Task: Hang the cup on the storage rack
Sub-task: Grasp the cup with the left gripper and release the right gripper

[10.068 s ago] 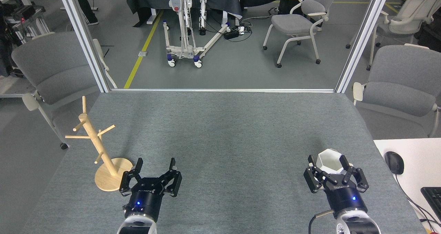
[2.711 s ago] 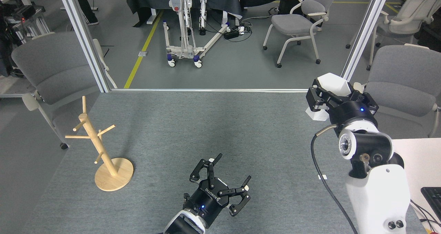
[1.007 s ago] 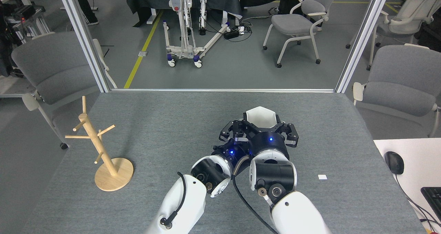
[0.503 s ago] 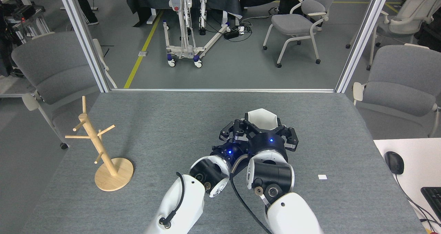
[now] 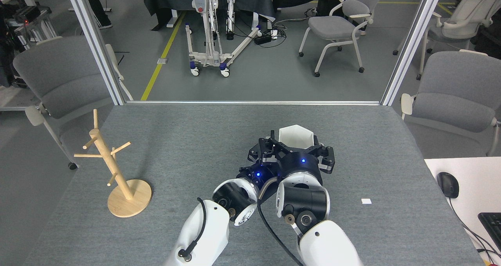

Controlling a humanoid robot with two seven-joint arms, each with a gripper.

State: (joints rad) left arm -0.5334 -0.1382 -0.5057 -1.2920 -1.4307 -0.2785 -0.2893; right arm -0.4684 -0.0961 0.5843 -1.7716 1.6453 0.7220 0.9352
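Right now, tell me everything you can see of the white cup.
The cup is small, white and matte, with flat facets and a hexagonal rim. Its mouth faces up toward the camera and the inside looks empty. It is held above the middle of the grey table, far from the storage rack at the left. The right gripper is closed around its near side, hiding the lower body. The left gripper is pressed close at its left; whether that one touches the cup cannot be told. No handle shows.
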